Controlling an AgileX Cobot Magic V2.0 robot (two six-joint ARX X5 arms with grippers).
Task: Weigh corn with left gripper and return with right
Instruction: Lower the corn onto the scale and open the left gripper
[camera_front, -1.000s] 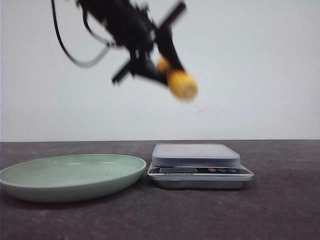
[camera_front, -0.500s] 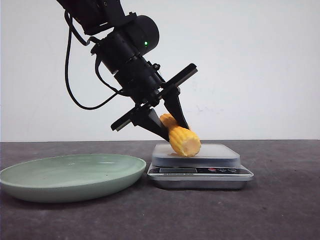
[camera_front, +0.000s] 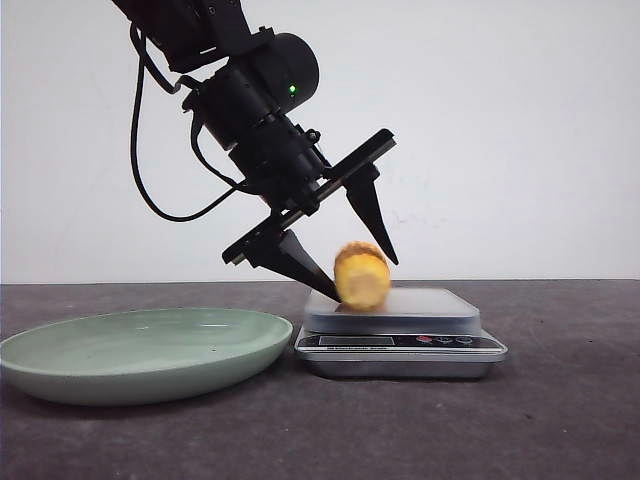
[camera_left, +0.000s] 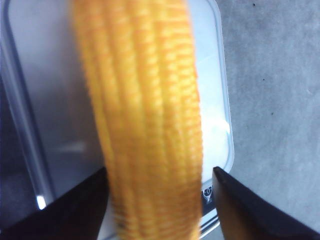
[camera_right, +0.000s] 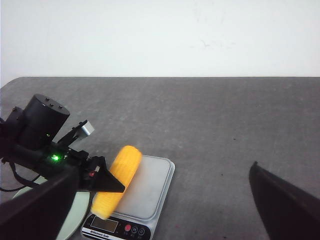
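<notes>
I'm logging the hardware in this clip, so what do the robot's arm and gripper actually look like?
The left gripper is all black: two flat, pointed triangular fingers hang from a straight crossbar. Behind it sits a black cylinder with a small green light, and a black cable loops alongside. The right gripper shows only as dark finger edges.
</notes>
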